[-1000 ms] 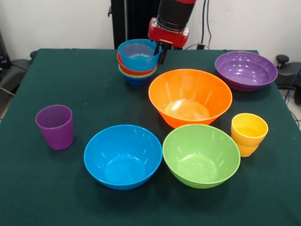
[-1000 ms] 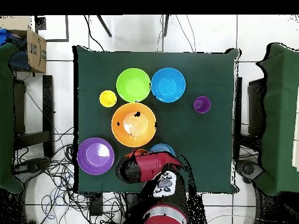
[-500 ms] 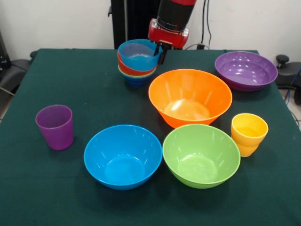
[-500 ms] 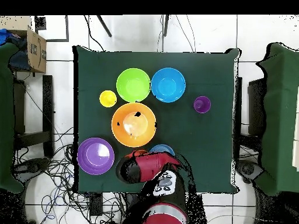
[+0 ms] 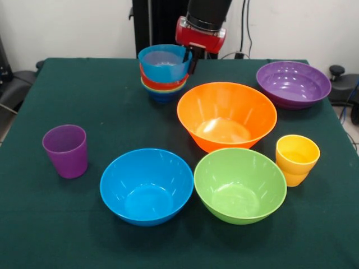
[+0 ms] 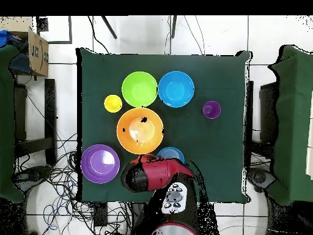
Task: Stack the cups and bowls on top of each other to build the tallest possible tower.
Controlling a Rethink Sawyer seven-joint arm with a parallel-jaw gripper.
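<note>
A pile of small nested bowls stands at the far middle of the table: light blue (image 5: pixel 164 66) on top, then red-orange (image 5: pixel 160 84), green (image 5: pixel 164 90) and dark blue (image 5: pixel 161 97) lowest. My gripper (image 5: pixel 189 59) is shut on the light blue bowl's right rim, one finger inside and one outside. The large orange bowl (image 5: pixel 226 115), blue bowl (image 5: pixel 146 185), green bowl (image 5: pixel 239 184) and wide purple bowl (image 5: pixel 293 83) stand apart. The purple cup (image 5: pixel 66 150) is at the left, the yellow cup (image 5: pixel 296 158) at the right. In the overhead view my arm (image 6: pixel 153 174) covers most of the pile (image 6: pixel 171 153).
The green table (image 5: pixel 101 101) carries everything. The large orange bowl sits close to the right of the pile. A cardboard box (image 6: pixel 36 52) and cables lie on the floor beside the table.
My gripper has risen slightly, and the light blue bowl has moved up and a little to the left with it. The other bowls and cups have not moved.
</note>
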